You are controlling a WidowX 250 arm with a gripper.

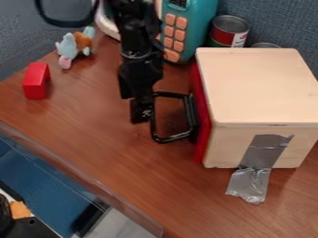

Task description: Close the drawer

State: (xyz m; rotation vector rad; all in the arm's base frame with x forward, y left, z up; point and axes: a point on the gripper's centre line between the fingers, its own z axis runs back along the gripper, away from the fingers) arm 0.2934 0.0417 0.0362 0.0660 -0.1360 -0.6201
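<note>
A: Drawer first. Where?
B: Right of centre: red flat-fronted drawer (pixel 201 122), its face lying close along the left side of a pale wooden box (pixel 258 83). Black angular loop handle (pixel 188 111) juts left from it.
A: Gripper?
B: Black two-finger gripper (pixel 142 116), hanging down at the handle's outer, left side. Contact: cannot tell. Jaws: cannot tell whether released or clenched.
A: Around the box?
B: Crumpled silver tape (pixel 264 153) down its near side, running onto the brown wood-grain surface (pixel 130 181). Behind the box, a red-and-silver metal can (pixel 229 31), upright; next to it, a round metal rim (pixel 266 45), partly hidden.
A: Farther out?
B: Teal device with peach-orange buttons (pixel 200 25), left of the can, behind the arm. Upper left, a light-blue, brown and pink plush toy (pixel 68 46). Nearer, a red rectangular block (pixel 36 81). Blue-grey fabric panel (pixel 273 18) at the back.
</note>
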